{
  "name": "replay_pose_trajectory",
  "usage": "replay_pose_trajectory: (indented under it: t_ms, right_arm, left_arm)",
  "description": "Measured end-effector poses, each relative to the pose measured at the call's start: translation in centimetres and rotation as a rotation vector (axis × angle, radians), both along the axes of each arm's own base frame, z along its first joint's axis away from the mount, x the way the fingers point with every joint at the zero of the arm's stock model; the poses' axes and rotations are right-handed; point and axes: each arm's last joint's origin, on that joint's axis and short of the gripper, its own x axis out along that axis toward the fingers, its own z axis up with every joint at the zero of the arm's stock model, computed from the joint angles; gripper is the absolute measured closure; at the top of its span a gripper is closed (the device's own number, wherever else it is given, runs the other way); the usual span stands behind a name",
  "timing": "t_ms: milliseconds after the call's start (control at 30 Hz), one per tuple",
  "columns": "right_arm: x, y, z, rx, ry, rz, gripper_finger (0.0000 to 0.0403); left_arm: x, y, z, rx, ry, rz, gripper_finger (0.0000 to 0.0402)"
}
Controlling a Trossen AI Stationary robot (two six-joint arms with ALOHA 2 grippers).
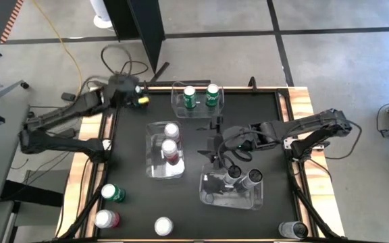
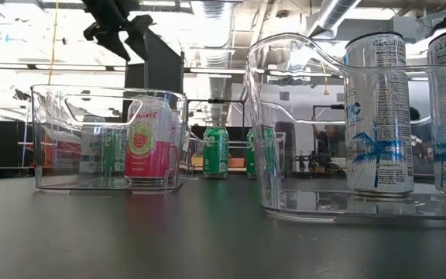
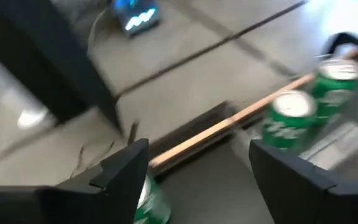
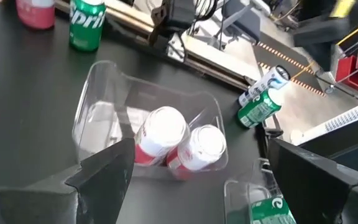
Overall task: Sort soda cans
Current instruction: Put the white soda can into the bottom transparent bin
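Left gripper (image 3: 197, 158) released, fingers spread wide, nothing between them; at the upper left of the high view, by the table's (image 1: 130, 162) far corner. Just beside one finger, a green can (image 3: 146, 202), standing upright at the table's edge. Immediately right of it in the high view, the bin (image 1: 178, 102) with upright green cans. Nearer by far to the left arm. Right gripper (image 4: 194, 162) likewise gaping and empty, right of centre.
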Motion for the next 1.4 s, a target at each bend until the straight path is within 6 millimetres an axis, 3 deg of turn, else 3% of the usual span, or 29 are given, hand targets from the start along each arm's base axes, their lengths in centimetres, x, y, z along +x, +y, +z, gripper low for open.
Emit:
replay_pose_trajectory:
  t_ms: [133, 300, 533, 700, 1400]
  right_arm:
    - [-0.2, 0.2, -0.3, 0.000, 0.037, 0.003, 0.0023]
    - [-0.6, 0.8, -0.6, 0.003, 0.068, 0.017, 0.0023]
    - [-1.5, 2.2, -0.5, 0.021, 0.095, 0.048, 0.0023]
    - [-1.9, 2.7, -0.7, -0.004, 0.101, 0.041, 0.0023]
    - [-4.9, 1.3, -4.1, 0.059, 0.004, 0.000, 0.0023]
  left_arm:
    - [0.1, 3.0, 0.8, -0.117, 0.058, 0.153, 0.0116]
    - [-0.1, 7.4, 0.1, -0.236, 0.102, 0.274, 0.0114]
    - [-3.2, 12.0, -2.5, -0.439, 0.207, 0.469, 0.0114]
    - [-3.8, 12.6, -2.7, -0.462, 0.202, 0.482, 0.0114]
    - [-3.7, 13.5, -4.9, -0.513, 0.173, 0.528, 0.0115]
